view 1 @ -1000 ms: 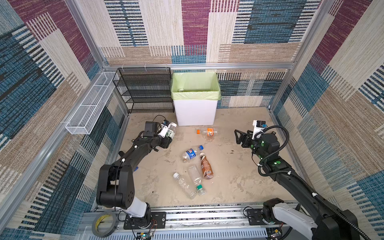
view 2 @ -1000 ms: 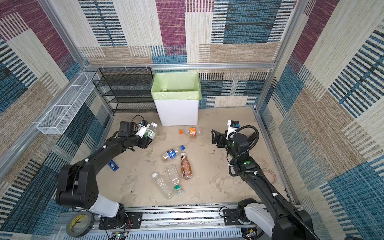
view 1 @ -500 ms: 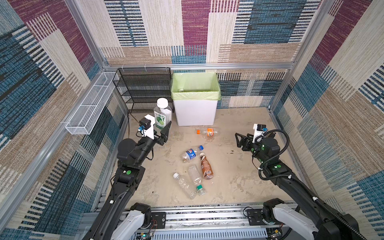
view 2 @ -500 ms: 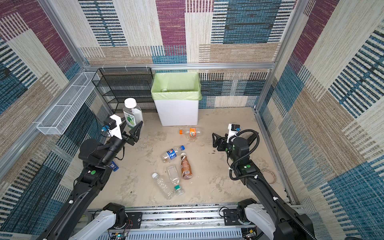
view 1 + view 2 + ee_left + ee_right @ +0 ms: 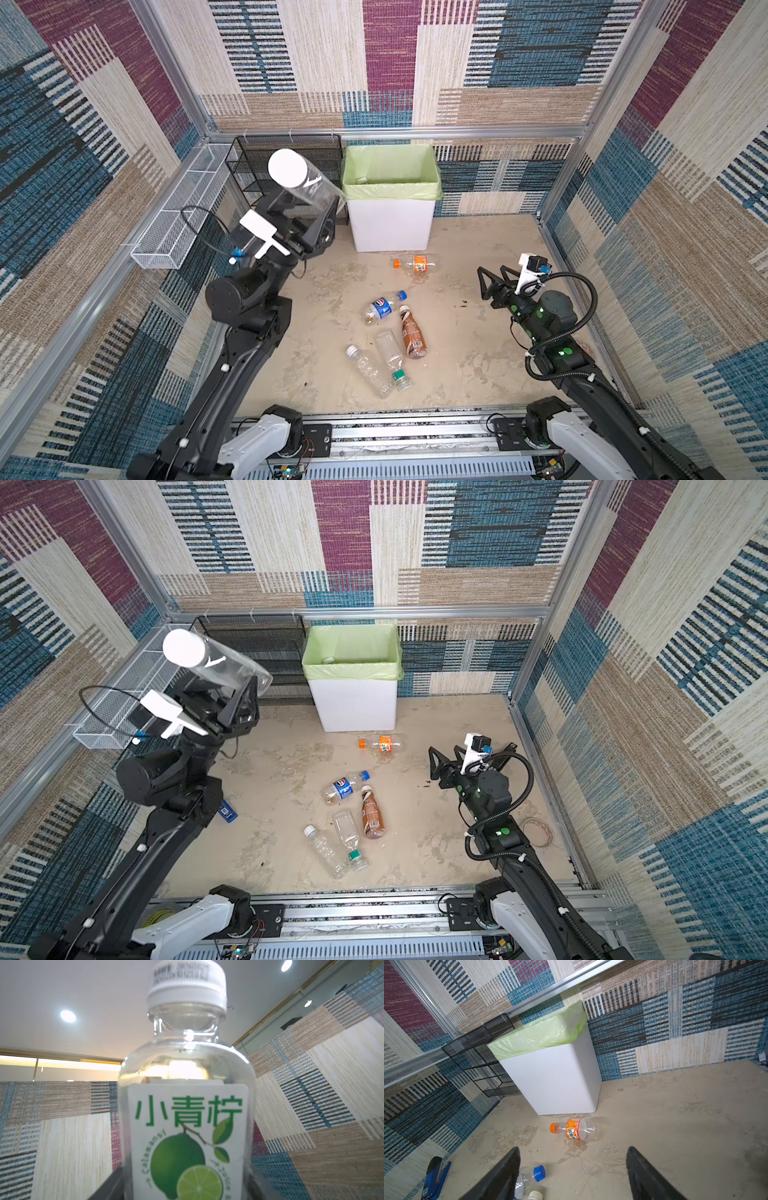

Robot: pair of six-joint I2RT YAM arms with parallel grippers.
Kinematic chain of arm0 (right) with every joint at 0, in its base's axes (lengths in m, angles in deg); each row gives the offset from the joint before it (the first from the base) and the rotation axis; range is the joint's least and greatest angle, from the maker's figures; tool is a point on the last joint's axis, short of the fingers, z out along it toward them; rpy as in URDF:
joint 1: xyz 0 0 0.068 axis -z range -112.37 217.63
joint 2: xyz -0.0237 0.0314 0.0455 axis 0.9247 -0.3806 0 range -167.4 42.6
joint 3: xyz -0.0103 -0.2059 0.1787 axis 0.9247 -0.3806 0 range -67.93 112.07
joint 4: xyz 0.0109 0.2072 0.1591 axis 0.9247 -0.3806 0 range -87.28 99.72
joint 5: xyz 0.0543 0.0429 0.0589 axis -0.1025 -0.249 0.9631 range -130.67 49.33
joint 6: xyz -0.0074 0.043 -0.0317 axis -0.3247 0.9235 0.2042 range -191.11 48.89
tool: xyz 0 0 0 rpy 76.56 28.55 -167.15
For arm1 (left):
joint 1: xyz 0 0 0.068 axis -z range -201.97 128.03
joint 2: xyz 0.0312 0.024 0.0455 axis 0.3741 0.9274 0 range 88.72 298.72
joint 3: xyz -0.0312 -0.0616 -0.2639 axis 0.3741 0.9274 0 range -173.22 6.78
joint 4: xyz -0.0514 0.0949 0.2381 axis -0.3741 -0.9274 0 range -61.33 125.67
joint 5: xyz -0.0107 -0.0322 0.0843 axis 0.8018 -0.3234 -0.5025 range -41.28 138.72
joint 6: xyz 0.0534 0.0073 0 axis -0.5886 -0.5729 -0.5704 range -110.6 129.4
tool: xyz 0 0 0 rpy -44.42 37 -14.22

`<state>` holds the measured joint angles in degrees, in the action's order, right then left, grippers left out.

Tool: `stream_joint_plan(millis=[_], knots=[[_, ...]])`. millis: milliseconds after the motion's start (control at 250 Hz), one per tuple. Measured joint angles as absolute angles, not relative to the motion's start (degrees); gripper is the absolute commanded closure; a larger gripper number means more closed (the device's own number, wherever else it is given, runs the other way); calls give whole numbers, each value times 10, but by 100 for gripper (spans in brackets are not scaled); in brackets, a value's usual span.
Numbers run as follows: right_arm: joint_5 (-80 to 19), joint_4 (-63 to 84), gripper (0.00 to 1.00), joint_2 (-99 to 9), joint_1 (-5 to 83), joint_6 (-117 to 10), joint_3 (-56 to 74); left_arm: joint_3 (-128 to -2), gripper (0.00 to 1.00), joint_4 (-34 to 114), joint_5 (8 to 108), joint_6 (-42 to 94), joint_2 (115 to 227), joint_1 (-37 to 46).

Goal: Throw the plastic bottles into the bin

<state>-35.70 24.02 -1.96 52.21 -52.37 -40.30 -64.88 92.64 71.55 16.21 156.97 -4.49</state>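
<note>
Bottle (image 5: pixel 303 189) with a white cap and a lime label is raised in the upper left of both top views, its cap tilted up toward the camera. Its clear body is clamped between the jaws of the left gripper (image 5: pixel 301 205), which stand partly closed on it. In the picture it hangs just beside the left rim of the bin (image 5: pixel 390 226), the white container with a green liner at upper centre against the back wall. Below the bin's front wall the orange-capped bottle (image 5: pixel 417 263) lies on its side on the tan floor, near the bin but apart from it. At centre lie the blue-capped bottle (image 5: pixel 382 306) and the brown bottle (image 5: pixel 412 333), caps close together. Below them the white-capped clear bottle (image 5: pixel 368 370) and the green-capped clear bottle (image 5: pixel 391 357) lie side by side, touching. At middle right the right gripper (image 5: pixel 492 272) is held above the floor, jaws spread wide with nothing between them. Behind the raised bottle stands the black mesh rack (image 5: pixel 257 166), with the white wire basket (image 5: pixel 174 224) along the left wall. A blue device (image 5: pixel 226 810) lies by the left arm.
</note>
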Motion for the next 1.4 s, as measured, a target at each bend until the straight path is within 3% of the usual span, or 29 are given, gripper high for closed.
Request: stream_joint_plan(millis=[96, 280, 396, 564, 812, 924, 1028, 1236, 1400], knots=[[-352, 248, 17, -31, 515, -526, -402, -857, 24, 817, 716, 196, 1730, -60], [-346, 252, 17, -39, 497, -534, -398, -1317, 22, 392, 726, 268, 2055, -97], [-346, 252, 17, -24, 494, -538, -398, -1407, 2, 238, 743, 292, 2117, -103], [-347, 250, 17, -18, 493, -545, -399, -1279, 1, 214, 750, 289, 2024, -90], [-336, 252, 18, -57, 490, -540, -399, -1187, 0, 252, 745, 258, 1921, -91], [-333, 234, 14, -83, 483, -540, -370, -1100, 0, 253, 737, 241, 1866, -91], [-338, 191, 8, -114, 478, -542, -335, -1011, 2, 255, 727, 224, 1813, -99], [-338, 50, 6, -194, 475, -554, -268, -781, 3, 249, 712, 223, 1723, -138], [-332, -74, 6, -190, 469, -551, -254, -644, 3, 229, 711, 242, 1629, -141]])
